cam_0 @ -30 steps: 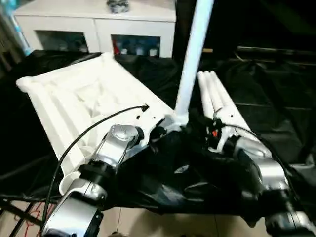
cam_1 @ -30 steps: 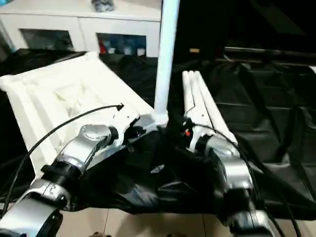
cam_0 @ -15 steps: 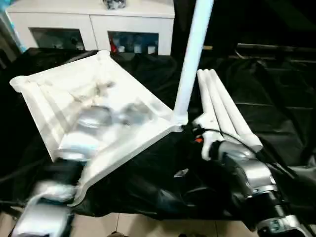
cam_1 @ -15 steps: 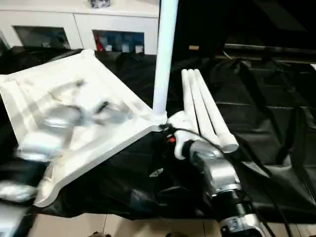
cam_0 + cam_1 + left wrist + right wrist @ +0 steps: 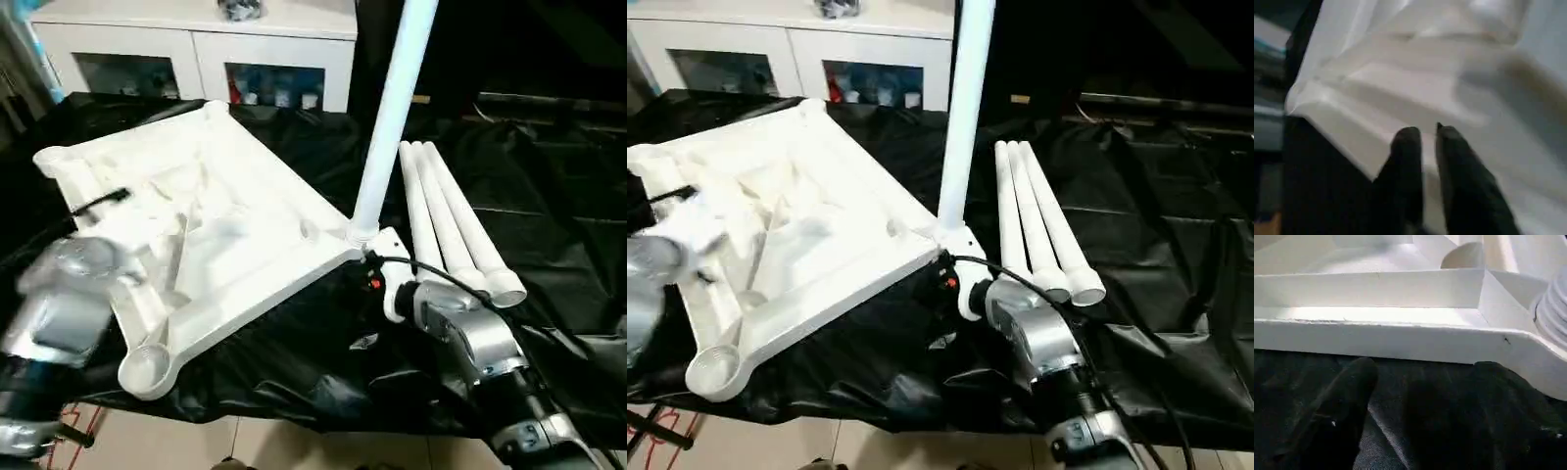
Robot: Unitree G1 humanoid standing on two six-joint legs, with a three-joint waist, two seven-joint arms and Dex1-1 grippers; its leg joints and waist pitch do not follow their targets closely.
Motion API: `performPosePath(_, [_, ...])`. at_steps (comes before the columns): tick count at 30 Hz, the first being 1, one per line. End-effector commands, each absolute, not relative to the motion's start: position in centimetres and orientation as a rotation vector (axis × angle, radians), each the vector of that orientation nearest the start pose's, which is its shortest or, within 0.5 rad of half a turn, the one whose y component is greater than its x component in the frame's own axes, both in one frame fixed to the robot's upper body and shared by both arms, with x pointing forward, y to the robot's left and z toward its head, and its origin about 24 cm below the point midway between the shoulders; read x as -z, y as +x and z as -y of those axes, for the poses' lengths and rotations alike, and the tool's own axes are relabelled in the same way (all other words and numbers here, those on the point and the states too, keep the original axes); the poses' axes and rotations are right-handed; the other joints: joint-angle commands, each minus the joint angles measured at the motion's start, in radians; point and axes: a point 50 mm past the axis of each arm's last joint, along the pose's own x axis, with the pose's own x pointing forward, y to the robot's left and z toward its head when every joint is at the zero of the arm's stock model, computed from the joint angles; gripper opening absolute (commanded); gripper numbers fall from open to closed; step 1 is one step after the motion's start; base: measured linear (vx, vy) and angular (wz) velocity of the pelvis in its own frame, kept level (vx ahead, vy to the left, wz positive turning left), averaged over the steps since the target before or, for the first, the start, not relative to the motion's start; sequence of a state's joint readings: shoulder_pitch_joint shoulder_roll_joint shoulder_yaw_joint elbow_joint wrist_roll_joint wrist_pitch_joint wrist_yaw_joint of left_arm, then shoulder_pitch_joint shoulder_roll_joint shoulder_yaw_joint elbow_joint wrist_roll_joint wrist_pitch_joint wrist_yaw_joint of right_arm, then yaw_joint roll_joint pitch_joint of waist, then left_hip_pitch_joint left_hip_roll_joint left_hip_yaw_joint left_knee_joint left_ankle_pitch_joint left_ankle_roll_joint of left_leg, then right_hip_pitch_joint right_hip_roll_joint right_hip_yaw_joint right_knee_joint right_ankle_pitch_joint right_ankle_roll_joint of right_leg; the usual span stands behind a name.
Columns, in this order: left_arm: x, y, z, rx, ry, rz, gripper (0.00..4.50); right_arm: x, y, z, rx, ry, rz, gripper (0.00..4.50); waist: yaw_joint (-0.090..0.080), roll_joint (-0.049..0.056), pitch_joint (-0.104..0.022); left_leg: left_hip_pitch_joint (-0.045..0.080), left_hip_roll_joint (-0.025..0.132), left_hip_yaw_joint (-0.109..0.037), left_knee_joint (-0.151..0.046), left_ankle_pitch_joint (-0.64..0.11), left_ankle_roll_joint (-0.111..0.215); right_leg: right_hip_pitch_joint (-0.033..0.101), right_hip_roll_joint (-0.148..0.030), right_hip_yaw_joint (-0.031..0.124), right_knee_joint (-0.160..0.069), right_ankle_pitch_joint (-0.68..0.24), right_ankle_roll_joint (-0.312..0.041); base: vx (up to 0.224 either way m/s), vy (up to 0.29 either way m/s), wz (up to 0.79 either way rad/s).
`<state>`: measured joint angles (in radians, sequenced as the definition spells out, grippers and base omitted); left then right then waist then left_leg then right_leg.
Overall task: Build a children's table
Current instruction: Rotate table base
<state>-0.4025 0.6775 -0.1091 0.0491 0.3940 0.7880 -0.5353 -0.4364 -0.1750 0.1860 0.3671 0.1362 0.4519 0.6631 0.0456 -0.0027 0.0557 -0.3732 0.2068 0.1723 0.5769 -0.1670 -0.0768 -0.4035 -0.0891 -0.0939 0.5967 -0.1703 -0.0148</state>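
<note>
- On the black cloth (image 5: 549, 245) the tabletop (image 5: 225, 245) lies underside up, one leg (image 5: 392, 108) already standing in the corner socket nearest the right gripper (image 5: 1420, 377).
- Three spare legs (image 5: 1038, 225) lie side by side just beside that corner, on the robot's right.
- Right gripper sits low by the tabletop's rim, its fingers (image 5: 1347, 391) spread wide on the cloth and holding nothing.
- Left gripper (image 5: 1427, 134) hovers over the ribbed underside, fingers nearly together, empty.
- Next step, as I judge it: grip the tabletop's rim with both grippers and turn it on the cloth.
</note>
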Motion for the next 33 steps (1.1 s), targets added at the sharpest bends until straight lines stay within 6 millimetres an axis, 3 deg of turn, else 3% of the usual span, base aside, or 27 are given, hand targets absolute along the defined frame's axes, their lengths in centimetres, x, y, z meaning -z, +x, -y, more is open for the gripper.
performPosePath(1, [-11.2,30.2,-27.5,0.056,0.907,-0.651,0.39,-3.3,31.0,10.1,-0.834,-0.035,-0.467,3.19,0.0,0.024,-0.067,0.017,0.019,-0.007,-0.066,-0.261,-0.01,0.044,-0.045,0.05,-0.065,-0.212,-0.188,0.0,0.0,0.0])
performPosePath(2, [-11.0,30.0,-27.7,0.058,0.921,-0.669,0.15,-3.1,31.1,10.1,-0.832,-0.036,-0.47,3.1,-0.001,0.021,-0.069,0.015,0.018,-0.007,-0.065,-0.25,-0.008,0.046,-0.044,0.05,-0.062,-0.193,-0.194,0.0,0.0,0.0])
performPosePath(6, [-10.3,29.7,-27.8,0.083,0.935,-0.706,0.08,-2.9,31.5,10.0,-0.817,-0.057,-0.46,2.75,-0.002,0.027,-0.072,0.013,0.018,-0.007,-0.062,-0.22,-0.006,0.049,-0.045,0.049,-0.055,-0.129,-0.217,0.0,0.0,0.0])
performPosePath(10, [-8.9,29.1,-27.4,0.174,0.925,-0.768,0.0,-2.9,32.1,9.7,-0.799,-0.056,-0.457,2.41,-0.005,0.031,-0.072,0.015,0.017,-0.007,-0.061,-0.233,-0.006,0.05,-0.045,0.049,-0.054,-0.123,-0.231,0.0,0.0,0.0])
performPosePath(16, [-7.1,27.6,-26.3,0.339,0.847,-0.858,0.0,-2.9,33.4,8.7,-0.768,-0.057,-0.451,1.94,-0.014,0.035,-0.069,0.019,0.019,-0.008,-0.063,-0.296,-0.023,0.046,-0.047,0.05,-0.057,-0.169,-0.244,0.0,0.0,0.0])
performPosePath(21, [-6.7,26.6,-25.3,0.483,0.813,-0.889,0.0,-2.7,33.7,7.9,-0.771,-0.084,-0.462,1.59,-0.017,0.033,-0.063,0.019,0.017,-0.009,-0.066,-0.334,-0.024,0.045,-0.046,0.05,-0.063,-0.249,-0.225,0.0,0.0,0.0])
performPosePath(23, [-6.8,26.2,-24.5,0.573,0.785,-0.872,0.0,-2.5,33.8,7.7,-0.769,-0.095,-0.469,1.32,-0.016,0.034,-0.063,0.02,0.018,-0.01,-0.065,-0.341,-0.029,0.043,-0.049,0.05,-0.063,-0.264,-0.227,0.0,0.0,0.0])
performPosePath(24, [-7.0,25.8,-23.3,0.69,0.733,-0.841,0.0,-2.5,34.0,7.5,-0.772,-0.094,-0.463,1.2,-0.014,0.027,-0.064,0.022,0.019,-0.01,-0.064,-0.341,-0.027,0.042,-0.05,0.051,-0.063,-0.269,-0.225,0.0,0.0,0.0])
performPosePath(27, [-7.4,25.5,-21.4,0.84,0.658,-0.783,0.0,-2.6,34.3,7.3,-0.774,-0.086,-0.451,1.13,-0.012,0.032,-0.063,0.024,0.02,-0.007,-0.064,-0.34,-0.029,0.037,-0.047,0.053,-0.062,-0.258,-0.234,0.0,0.0,0.0])
performPosePath(28, [-7.4,25.5,-21.4,0.84,0.658,-0.783,0.0,-2.6,34.3,7.3,-0.774,-0.086,-0.451,0.96,-0.014,0.02,-0.062,0.022,0.019,-0.005,-0.064,-0.342,-0.027,0.038,-0.046,0.053,-0.062,-0.262,-0.235,0.0,0.0,0.0])
performPosePath(29, [-7.4,25.5,-21.1,0.864,0.648,-0.769,0.0,-2.6,34.3,7.3,-0.776,-0.082,-0.449,0.84,-0.012,0.027,-0.06,0.019,0.018,-0.007,-0.066,-0.35,-0.027,0.039,-0.046,0.053,-0.061,-0.281,-0.225,0.0,0.0,0.0])
performPosePath(33, [-7.7,26.0,-18.3,0.997,0.547,-0.685,0.0,-2.6,34.3,7.1,-0.796,-0.072,-0.448,0.45,-0.015,0.023,-0.061,0.02,0.018,-0.007,-0.063,-0.363,-0.034,0.039,-0.047,0.054,-0.064,-0.317,-0.204,0.0,0.0,0.0])
